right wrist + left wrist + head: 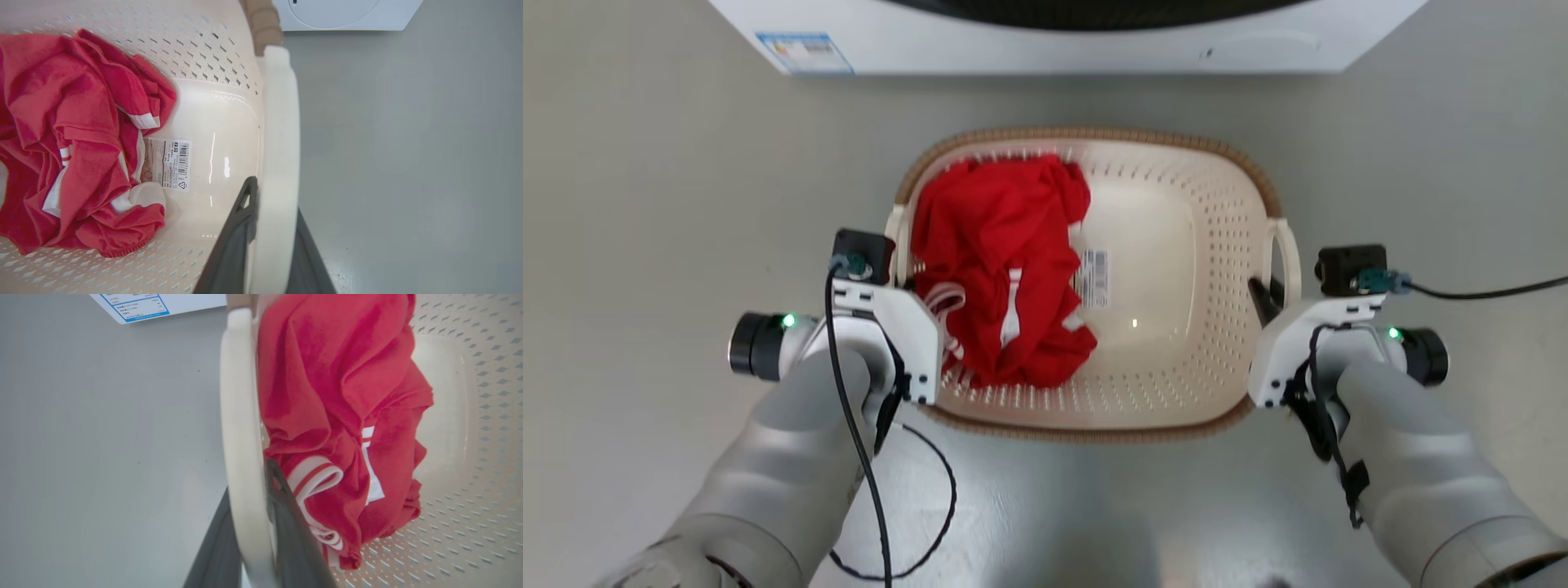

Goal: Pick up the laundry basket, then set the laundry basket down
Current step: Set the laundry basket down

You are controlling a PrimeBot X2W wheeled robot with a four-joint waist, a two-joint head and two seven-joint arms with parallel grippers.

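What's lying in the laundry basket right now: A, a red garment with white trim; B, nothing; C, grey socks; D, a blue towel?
A: a red garment with white trim lies bunched in the laundry basket, on the robot's left side of it, beside the barcode sticker.

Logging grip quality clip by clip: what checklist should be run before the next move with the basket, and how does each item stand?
1. Fingers of left gripper straddle left handle: ok.
2. Fingers of right gripper straddle right handle: ok.
3. The red garment lies wholly inside the laundry basket: ok.
4. The red garment is free of the left inner finger: cannot tell.
5. Bare floor between laundry basket and washer: ok.
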